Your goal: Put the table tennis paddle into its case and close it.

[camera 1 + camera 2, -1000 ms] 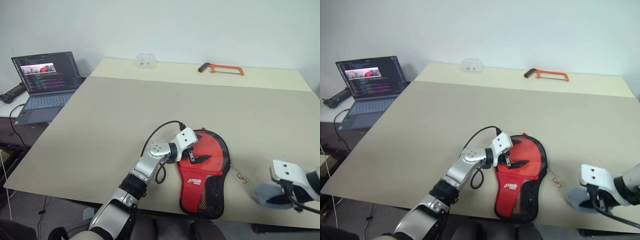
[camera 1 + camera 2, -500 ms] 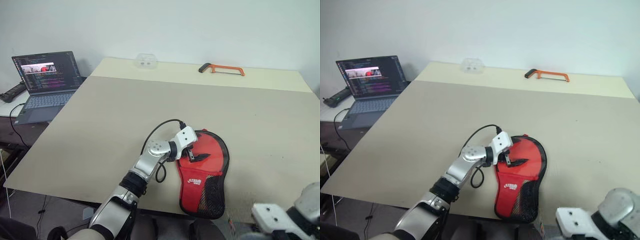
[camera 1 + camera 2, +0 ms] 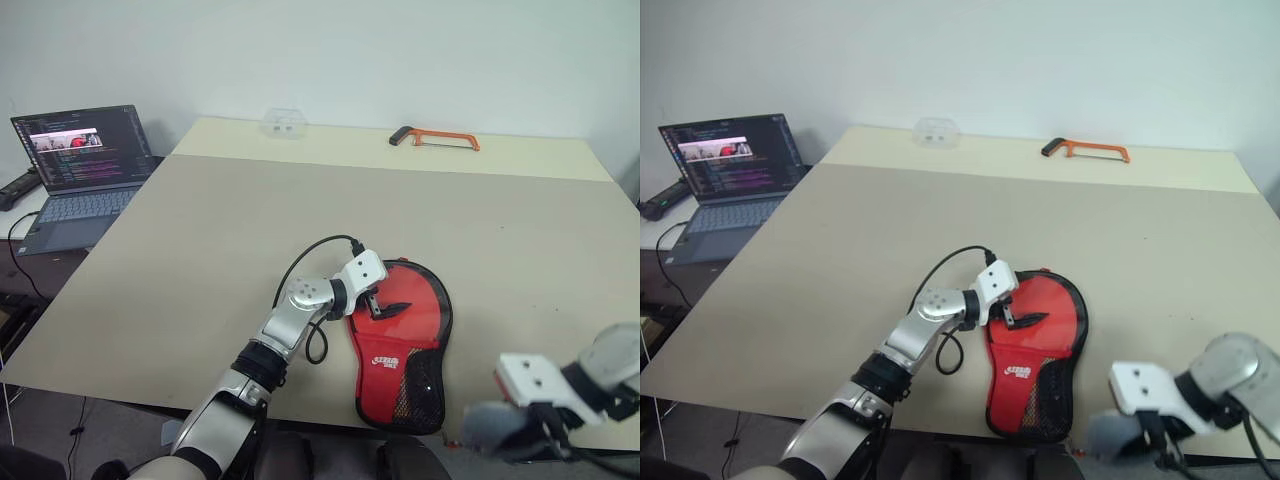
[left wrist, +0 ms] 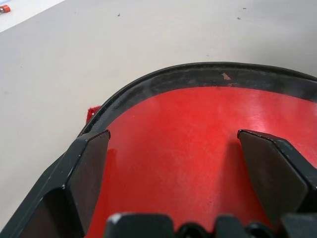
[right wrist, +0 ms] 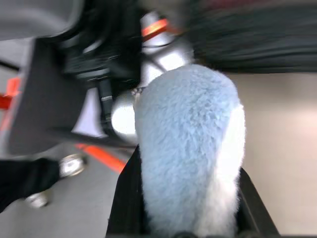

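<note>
Meanwhile the left end effector hovers wide open over the case, lower centre on the tabletop — the paddle looks tucked inside. Lower right, the right end effector clutches a fluffy blue-grey and white plush toy — it could snag the case.

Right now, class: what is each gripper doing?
Left gripper: open, fingers spread over the red case.
Right gripper: shut on a fluffy blue-grey and white plush toy, off the table's near edge.
</note>
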Tool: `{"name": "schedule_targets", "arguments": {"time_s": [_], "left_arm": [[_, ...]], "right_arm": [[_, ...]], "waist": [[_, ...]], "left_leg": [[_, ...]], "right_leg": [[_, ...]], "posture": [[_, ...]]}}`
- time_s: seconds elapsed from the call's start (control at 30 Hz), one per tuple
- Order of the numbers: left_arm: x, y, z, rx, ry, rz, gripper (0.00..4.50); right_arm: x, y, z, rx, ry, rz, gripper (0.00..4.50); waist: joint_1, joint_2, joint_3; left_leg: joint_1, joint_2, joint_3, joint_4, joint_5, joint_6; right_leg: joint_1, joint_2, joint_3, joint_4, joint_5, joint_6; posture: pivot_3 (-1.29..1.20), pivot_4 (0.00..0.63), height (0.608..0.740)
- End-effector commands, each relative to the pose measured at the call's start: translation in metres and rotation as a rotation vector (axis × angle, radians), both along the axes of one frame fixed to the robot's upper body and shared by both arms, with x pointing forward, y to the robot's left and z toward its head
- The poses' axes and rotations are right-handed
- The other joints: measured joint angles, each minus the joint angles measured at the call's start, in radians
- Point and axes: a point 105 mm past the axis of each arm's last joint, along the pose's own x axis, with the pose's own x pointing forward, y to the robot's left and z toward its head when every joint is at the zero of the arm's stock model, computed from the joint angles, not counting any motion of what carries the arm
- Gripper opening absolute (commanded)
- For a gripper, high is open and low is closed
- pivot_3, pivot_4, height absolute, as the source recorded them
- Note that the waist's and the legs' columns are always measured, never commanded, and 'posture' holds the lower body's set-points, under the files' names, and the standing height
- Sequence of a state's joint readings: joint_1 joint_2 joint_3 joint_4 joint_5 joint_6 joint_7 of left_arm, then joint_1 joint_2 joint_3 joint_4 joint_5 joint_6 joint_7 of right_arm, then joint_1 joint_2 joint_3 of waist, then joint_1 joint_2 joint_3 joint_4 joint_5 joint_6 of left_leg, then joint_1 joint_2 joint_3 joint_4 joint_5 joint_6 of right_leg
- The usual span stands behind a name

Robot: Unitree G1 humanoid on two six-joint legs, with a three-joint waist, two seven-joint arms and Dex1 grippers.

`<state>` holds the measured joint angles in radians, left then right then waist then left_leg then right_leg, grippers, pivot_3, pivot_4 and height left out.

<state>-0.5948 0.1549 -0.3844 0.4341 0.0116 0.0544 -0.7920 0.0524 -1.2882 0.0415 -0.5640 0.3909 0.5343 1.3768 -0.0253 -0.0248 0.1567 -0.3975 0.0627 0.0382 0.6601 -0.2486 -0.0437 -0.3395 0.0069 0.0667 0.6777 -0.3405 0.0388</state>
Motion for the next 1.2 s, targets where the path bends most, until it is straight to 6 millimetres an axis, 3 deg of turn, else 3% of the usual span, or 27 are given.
{"name": "schedule_targets", "arguments": {"time_s": [0.03,0.1,0.13,0.27,0.43,0.57,0.7,0.8,0.9,1.07,1.2], "left_arm": [[0.003,0.020,-0.028,0.091,0.052,0.080,4.50],[0.008,0.022,-0.022,0.062,0.035,0.108,4.50],[0.011,0.023,-0.016,0.034,0.030,0.119,4.50],[0.012,0.027,0.008,-0.048,0.010,0.098,4.50],[-0.001,0.048,0.043,-0.035,-0.068,-0.032,4.50],[-0.015,0.073,0.078,-0.022,-0.100,-0.102,4.50],[-0.042,0.105,0.119,0.040,-0.104,-0.193,4.50],[-0.056,0.154,0.158,0.075,-0.072,-0.147,4.50],[-0.066,0.191,0.184,0.065,-0.030,-0.077,4.50],[-0.069,0.234,0.197,0.082,0.000,0.063,4.50],[-0.070,0.253,0.188,0.114,0.022,0.145,4.50]], "right_arm": [[0.014,-0.007,0.009,0.004,-0.051,-0.020,0.56],[0.018,-0.013,0.005,-0.018,-0.056,-0.022,0.56],[0.020,-0.016,0.004,-0.021,-0.050,-0.028,1.29],[0.032,-0.024,0.006,-0.033,-0.058,-0.054,2.54],[0.049,-0.037,0.024,-0.013,-0.077,-0.091,4.35],[0.054,-0.047,0.042,0.032,-0.079,-0.142,4.46],[0.052,-0.065,0.073,0.150,-0.097,-0.236,4.46],[0.049,-0.084,0.103,0.259,-0.148,-0.358,4.46],[0.044,-0.093,0.117,0.328,-0.168,-0.435,4.46],[0.033,-0.097,0.118,0.377,-0.152,-0.495,4.46],[0.031,-0.105,0.116,0.384,-0.160,-0.537,4.46]], "waist": [[0.000,0.000,0.000],[-0.001,0.000,0.000],[-0.001,-0.001,0.000],[-0.005,0.000,0.002],[-0.009,0.002,0.011],[-0.003,0.003,0.014],[-0.002,0.003,0.019],[-0.002,0.003,0.022],[-0.004,0.002,0.026],[-0.005,0.004,0.027],[-0.006,0.004,0.027]], "left_leg": [[0.000,0.000,0.000,0.000,0.000,0.000],[0.000,0.000,0.000,0.000,0.000,0.000],[0.000,0.000,0.000,0.000,0.000,0.000],[-0.002,0.000,0.001,0.000,0.000,0.000],[-0.003,0.001,0.002,-0.001,0.000,0.000],[-0.009,0.001,0.002,-0.001,0.000,0.000],[-0.018,0.002,0.002,0.001,0.001,-0.001],[-0.019,0.002,0.001,0.001,0.000,-0.001],[-0.019,0.002,0.000,0.001,0.000,-0.001],[-0.017,0.002,0.000,0.001,0.000,0.000],[-0.017,0.002,0.000,0.001,0.000,0.000]], "right_leg": [[0.000,0.000,0.000,0.000,0.000,0.000],[0.000,0.000,0.000,0.000,0.000,0.000],[0.000,0.000,0.000,0.000,0.000,0.000],[-0.002,0.000,0.001,0.000,0.000,0.000],[-0.006,0.000,0.002,0.002,0.000,0.000],[-0.012,0.000,0.001,0.002,0.000,-0.001],[-0.019,-0.001,-0.001,0.002,0.000,-0.001],[-0.019,-0.003,-0.002,0.002,-0.001,0.000],[-0.019,-0.003,-0.003,0.002,-0.001,0.000],[-0.018,-0.005,-0.004,0.003,-0.001,0.000],[-0.018,-0.005,-0.004,0.003,-0.001,0.000]], "posture": [[0.00,0.150,0.740],[0.00,0.150,0.740],[0.00,0.150,0.740],[0.00,0.150,0.740],[0.00,0.150,0.740],[0.00,0.150,0.740],[0.00,0.150,0.740],[0.00,0.150,0.740],[0.00,0.150,0.740],[0.00,0.150,0.740],[0.00,0.150,0.740]]}}
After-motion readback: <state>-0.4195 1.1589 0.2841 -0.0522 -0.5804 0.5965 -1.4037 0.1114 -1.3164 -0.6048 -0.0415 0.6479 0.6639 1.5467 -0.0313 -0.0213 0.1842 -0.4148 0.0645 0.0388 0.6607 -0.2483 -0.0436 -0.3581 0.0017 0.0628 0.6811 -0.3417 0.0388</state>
